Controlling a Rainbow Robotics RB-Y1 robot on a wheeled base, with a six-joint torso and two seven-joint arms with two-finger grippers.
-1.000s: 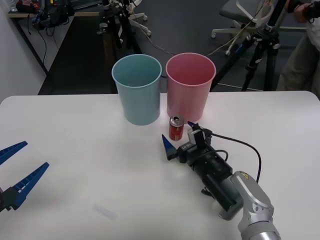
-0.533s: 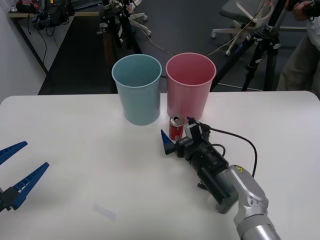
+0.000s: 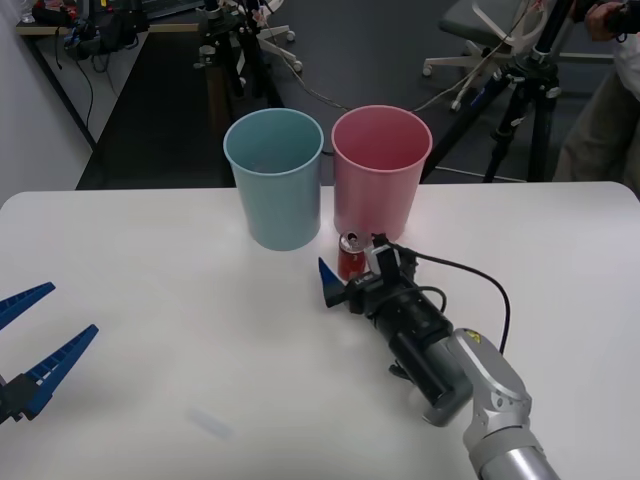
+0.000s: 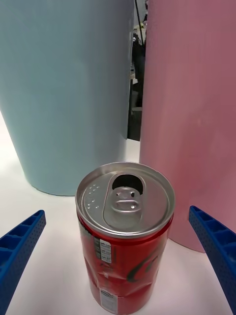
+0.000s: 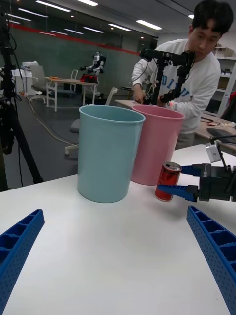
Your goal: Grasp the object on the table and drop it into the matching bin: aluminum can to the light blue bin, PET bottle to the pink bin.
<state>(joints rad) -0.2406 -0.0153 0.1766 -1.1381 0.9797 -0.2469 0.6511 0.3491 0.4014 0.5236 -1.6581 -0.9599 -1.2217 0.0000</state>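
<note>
1. Progress: early. The aluminum can [image 4: 124,235] stands upright on the table [image 3: 150,270], not lifted; grasp not yet made.
2. Right gripper [image 3: 352,266] is at the can, fingers spread wide w/ the can between them. In the right wrist view a blue finger sits at each side and neither touches the can.
3. Can location: just in front of the pink bin [image 3: 380,170], near the gap between it and the light blue bin [image 3: 273,175]. Silver top up, tab opening visible; red wall looks a bit dented low down.
4. Left: close on can, lift, carry over to the light blue bin (alu → blue), release. Judged short move, since the bin is just beside, but its rim is far higher than the can, so the lift must clear it.
5. Left gripper [image 3: 35,345] waits raised at the table's left edge, fingers wide apart, holding nothing.
6. Surface: flat white tabletop, rounded corners, smooth.
7. Room: dark floor behind, camera tripods, office chair, cables, desks w/ gear farther back.
</note>
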